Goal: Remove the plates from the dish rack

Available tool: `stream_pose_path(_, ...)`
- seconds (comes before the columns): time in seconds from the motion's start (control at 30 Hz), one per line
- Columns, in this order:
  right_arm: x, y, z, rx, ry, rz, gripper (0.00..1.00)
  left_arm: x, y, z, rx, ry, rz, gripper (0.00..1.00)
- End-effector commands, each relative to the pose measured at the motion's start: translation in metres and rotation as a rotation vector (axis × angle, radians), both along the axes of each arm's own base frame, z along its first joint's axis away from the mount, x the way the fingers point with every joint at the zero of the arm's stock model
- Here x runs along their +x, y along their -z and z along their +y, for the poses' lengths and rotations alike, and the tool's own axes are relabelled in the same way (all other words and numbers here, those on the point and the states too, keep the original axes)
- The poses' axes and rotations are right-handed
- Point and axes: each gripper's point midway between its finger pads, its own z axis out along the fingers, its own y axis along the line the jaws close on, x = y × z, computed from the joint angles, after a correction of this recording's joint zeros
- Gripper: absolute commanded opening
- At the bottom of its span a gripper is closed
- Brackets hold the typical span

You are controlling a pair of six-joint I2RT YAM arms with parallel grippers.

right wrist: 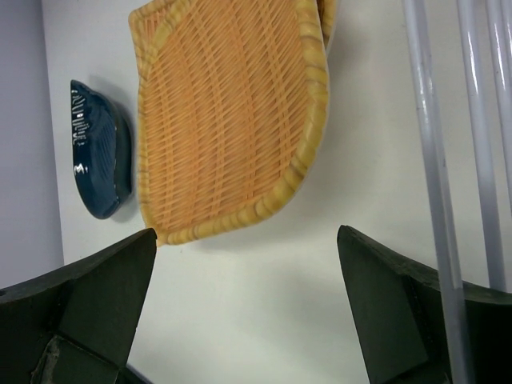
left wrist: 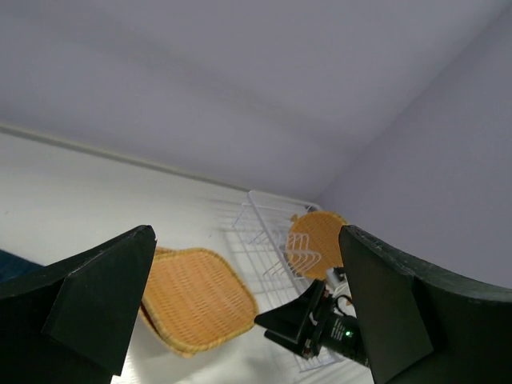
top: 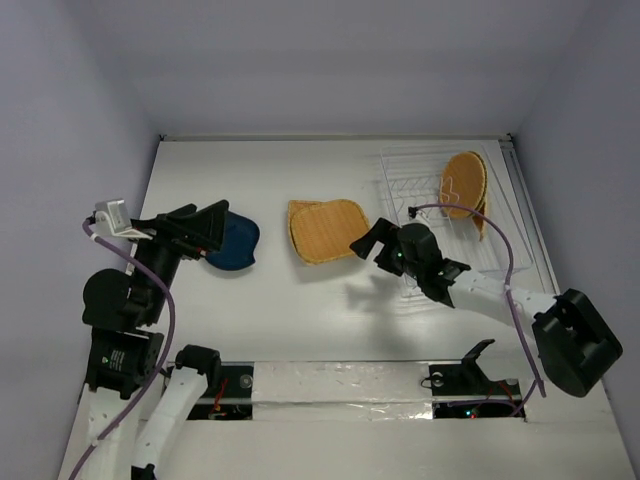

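The dish rack (top: 432,222) stands at the back right, a pale see-through frame with thin ribs. One round orange woven plate (top: 464,182) stands upright in it, with another orange plate showing behind it. A rounded-square orange plate (top: 326,230) lies flat mid-table, with the edge of another orange plate showing under it. A dark blue plate (top: 238,243) lies to the left. My left gripper (top: 220,234) hovers open over the blue plate's near-left side, holding nothing. My right gripper (top: 368,249) is open and empty between the square plate and the rack. The right wrist view shows the square plate (right wrist: 228,112) and the blue plate (right wrist: 100,152) beyond the jaws.
White walls close the table at the back and both sides. The rack's rails (right wrist: 436,160) run close beside my right gripper's right finger. In the left wrist view the right gripper (left wrist: 308,320) shows beyond the square plate (left wrist: 196,298), in front of the rack (left wrist: 264,240).
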Motion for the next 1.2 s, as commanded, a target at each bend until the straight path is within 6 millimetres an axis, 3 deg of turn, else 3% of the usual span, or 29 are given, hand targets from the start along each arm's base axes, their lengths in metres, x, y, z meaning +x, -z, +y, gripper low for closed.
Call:
stream_pose_path(0.0,0.004,-0.058,0.006,0.009,-0.04,-0.159,1.0,-0.012,-0.03,0.002,-0.083,0.002,-0.065,0.99)
stream_pose_path(0.2,0.009,-0.081,-0.004,-0.068,-0.02,-0.196,1.0,-0.018,-0.038,0.0,-0.12,0.018,-0.086,0.99)
stream_pose_path(0.33,0.021,-0.053,0.008,-0.109,-0.041,-0.145,1.0,-0.01,-0.024,-0.001,-0.112,0.01,-0.065,0.99)
stream_pose_path(0.37,0.024,-0.032,0.012,-0.134,-0.048,-0.104,1.0,-0.009,-0.019,-0.005,-0.108,0.029,-0.054,0.99)
stream_pose_path(0.47,0.034,-0.012,0.021,-0.125,-0.045,-0.083,1.0,-0.011,-0.019,-0.009,-0.113,0.05,-0.05,0.99)
stream_pose_path(0.63,0.042,-0.007,0.027,-0.071,-0.016,-0.107,1.0,-0.017,-0.023,-0.013,-0.155,0.08,-0.066,0.99)
stream_pose_path(0.67,0.04,-0.003,0.026,-0.068,-0.017,-0.1,1.0,-0.017,-0.024,-0.011,-0.16,0.072,-0.068,0.99)
stream_pose_path(0.8,0.024,-0.014,0.043,0.044,-0.115,-0.114,1.0,-0.016,-0.026,-0.007,-0.179,0.048,-0.063,0.99)
stream_pose_path(0.9,0.013,-0.026,0.044,0.098,-0.14,-0.126,1.0,-0.016,-0.03,-0.007,-0.183,0.049,-0.066,0.99)
stream_pose_path(1.03,-0.007,-0.036,0.064,0.166,-0.293,-0.12,1.0,-0.017,-0.032,-0.007,-0.192,0.051,-0.071,0.99)
stream_pose_path(1.17,-0.022,-0.023,0.076,0.22,-0.374,-0.043,1.0,-0.017,-0.038,0.003,-0.2,-0.003,-0.07,0.99)
